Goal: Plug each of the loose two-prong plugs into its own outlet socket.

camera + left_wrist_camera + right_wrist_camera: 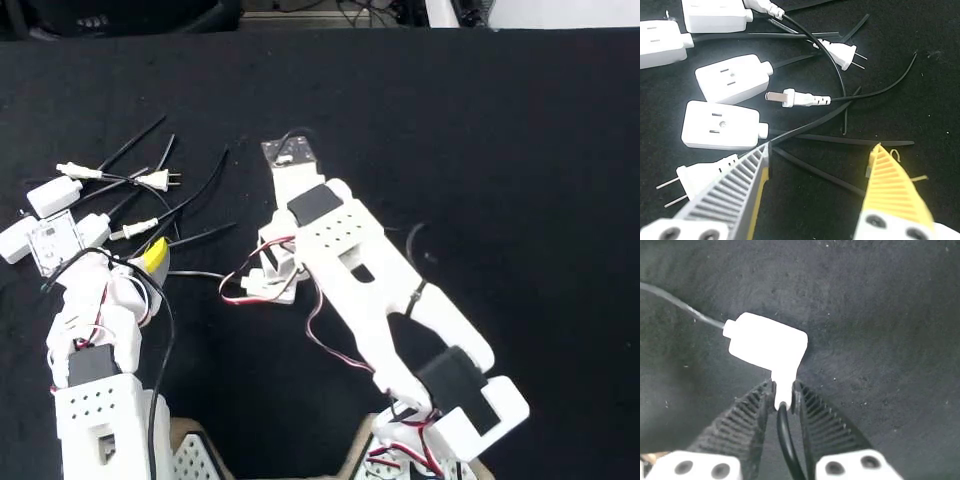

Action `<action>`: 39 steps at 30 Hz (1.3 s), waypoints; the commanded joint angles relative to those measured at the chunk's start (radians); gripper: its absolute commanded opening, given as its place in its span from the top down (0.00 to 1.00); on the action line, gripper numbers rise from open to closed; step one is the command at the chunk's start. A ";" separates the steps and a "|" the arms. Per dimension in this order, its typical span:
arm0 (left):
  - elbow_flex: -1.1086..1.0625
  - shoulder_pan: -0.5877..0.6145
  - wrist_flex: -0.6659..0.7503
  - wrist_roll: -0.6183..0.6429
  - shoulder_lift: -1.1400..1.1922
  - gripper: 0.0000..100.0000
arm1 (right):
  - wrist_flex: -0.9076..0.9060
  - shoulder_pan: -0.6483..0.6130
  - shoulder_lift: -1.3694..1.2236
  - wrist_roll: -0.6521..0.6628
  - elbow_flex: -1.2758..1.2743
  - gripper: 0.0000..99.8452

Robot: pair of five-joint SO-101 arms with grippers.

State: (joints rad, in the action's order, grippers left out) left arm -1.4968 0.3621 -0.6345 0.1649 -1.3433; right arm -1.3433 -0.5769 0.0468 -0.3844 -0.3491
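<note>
Right pincer [783, 391] pinched a small white plug [783, 381] touching a white socket block [765, 342]; left pincer [821, 147] gaped over black cords [850, 139].

The high view looks down over the whole table [520, 150]. Both wrist views face it closely; the left shares the sockets [720, 125] with it

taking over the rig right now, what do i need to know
Left gripper: open, holding nothing, above the tangle of cords.
Right gripper: shut on a held plug that looks seated in a white socket.
Done: that one pair, it seems.
Left: four plugs lie loose under the left gripper: two far plugs, middle plug, near plug. Four empty sockets lie beside them.
</note>
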 commanded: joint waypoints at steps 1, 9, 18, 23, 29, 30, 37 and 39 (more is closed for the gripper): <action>0.064 0.013 0.020 0.011 0.003 0.68 | -0.005 -0.020 -0.001 -0.124 -0.005 0.99; 0.064 0.013 0.020 0.011 0.003 0.68 | -0.011 -0.020 -0.001 -0.170 -0.005 0.99; 0.065 0.013 0.020 0.011 0.003 0.68 | -0.106 -0.021 -0.001 -0.167 0.056 0.99; 0.065 0.013 0.020 0.011 0.003 0.68 | -0.080 -0.021 -0.001 -0.170 0.054 0.99; 0.065 0.013 0.020 0.011 0.003 0.68 | -0.009 -0.021 -0.070 -0.164 0.068 0.99; 0.065 0.013 0.020 0.011 0.003 0.68 | -0.008 -0.021 -0.093 -0.163 0.082 0.99; 0.065 0.013 0.020 0.011 0.003 0.68 | -0.094 -0.017 -0.277 -0.035 0.260 0.99; 0.065 0.013 0.020 0.011 0.003 0.68 | -0.135 -0.015 -0.320 0.057 0.311 0.99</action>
State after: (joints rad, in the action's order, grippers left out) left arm -1.4968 0.3621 -0.6329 0.1649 -1.3433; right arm -1.4354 -0.5769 -0.2263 -0.4350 -0.1281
